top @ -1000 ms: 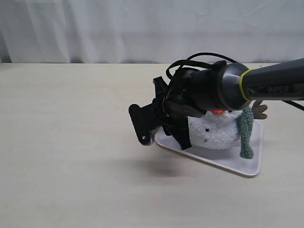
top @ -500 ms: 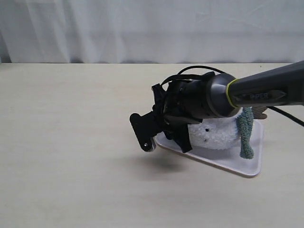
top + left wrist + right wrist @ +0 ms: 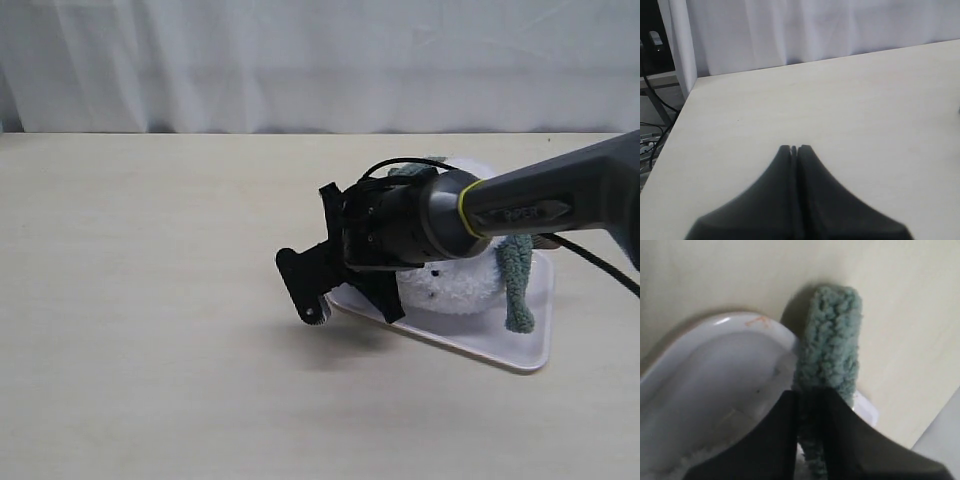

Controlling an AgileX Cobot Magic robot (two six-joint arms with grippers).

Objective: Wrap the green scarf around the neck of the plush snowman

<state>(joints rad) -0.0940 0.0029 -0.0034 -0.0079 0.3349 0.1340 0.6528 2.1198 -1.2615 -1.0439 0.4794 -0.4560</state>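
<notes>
At the rim of the white tray where the plush snowman sits, my right end effector pinches one end of the green scarf, so I judge I should lift it clear and sweep it snugly round the neck without tugging the toy over.

On my screens I list: the green scarf, fuzzy ribbed knit, dull grey-green, matt. The plush snowman, fluffy white pile, matt. Tray, white, smooth, plastic by the look, glossy with soft highlights. Table, pale cream, smooth, matt, with what I take for a faint wood grain. Curtain, white cloth, soft folds. Right gripper and left gripper, black, smooth, matt. Right arm, dark grey casing, smooth, slight sheen.
</notes>
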